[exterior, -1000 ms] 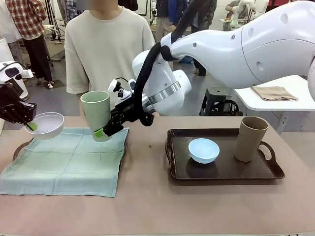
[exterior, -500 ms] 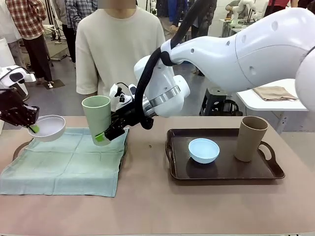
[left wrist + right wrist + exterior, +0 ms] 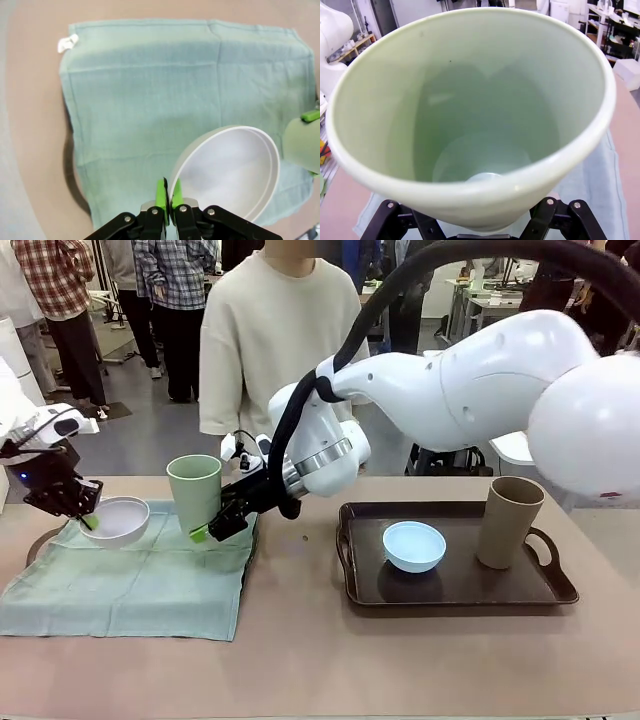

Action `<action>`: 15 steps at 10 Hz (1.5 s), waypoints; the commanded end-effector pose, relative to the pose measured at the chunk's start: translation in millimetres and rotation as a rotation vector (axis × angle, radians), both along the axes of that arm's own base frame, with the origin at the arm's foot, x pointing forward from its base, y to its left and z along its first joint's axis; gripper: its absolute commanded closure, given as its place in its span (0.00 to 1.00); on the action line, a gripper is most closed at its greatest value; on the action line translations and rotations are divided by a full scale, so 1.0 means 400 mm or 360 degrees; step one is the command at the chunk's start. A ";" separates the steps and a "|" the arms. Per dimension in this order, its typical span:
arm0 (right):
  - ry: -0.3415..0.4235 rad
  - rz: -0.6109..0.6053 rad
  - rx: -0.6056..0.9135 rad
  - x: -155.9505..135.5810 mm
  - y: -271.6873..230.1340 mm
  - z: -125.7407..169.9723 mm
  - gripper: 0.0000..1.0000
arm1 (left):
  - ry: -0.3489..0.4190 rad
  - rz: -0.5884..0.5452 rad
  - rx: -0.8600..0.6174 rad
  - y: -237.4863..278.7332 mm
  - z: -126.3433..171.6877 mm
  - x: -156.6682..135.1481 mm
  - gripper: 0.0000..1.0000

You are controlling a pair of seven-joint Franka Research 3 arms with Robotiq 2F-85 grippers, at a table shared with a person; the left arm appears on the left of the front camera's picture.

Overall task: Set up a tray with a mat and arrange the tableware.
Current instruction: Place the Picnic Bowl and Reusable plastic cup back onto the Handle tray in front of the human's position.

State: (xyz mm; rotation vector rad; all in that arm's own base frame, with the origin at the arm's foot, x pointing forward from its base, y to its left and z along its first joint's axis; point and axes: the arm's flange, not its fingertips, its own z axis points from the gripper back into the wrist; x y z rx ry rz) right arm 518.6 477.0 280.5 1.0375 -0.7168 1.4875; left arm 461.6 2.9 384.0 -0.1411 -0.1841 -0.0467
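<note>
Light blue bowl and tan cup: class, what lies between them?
A bare stretch of tray separates the light blue bowl and tan cup, in the front view.

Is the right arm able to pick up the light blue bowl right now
Probably not yet. The right hand is closed around the pale green cup by the mat, so it has no free grip. The light blue bowl itself lies uncovered in the tray, nothing over it.
</note>
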 end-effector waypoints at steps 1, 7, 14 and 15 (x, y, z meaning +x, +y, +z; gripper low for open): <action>-0.0008 0.0049 0.0008 0.027 0.026 -0.021 0.20 | 0.0006 -0.0043 0.0020 -0.024 -0.025 0.020 0.96; 0.0022 0.0062 -0.0030 0.035 0.032 -0.054 0.20 | 0.0002 -0.0026 0.0001 -0.044 -0.076 0.051 0.96; 0.0051 -0.0003 -0.0159 0.031 0.027 -0.052 0.00 | 0.0059 -0.0002 0.0046 -0.041 -0.095 0.057 0.01; 0.0075 -0.0016 -0.0211 0.024 0.023 -0.040 0.00 | 0.0056 -0.0007 0.0053 -0.038 -0.084 0.052 0.16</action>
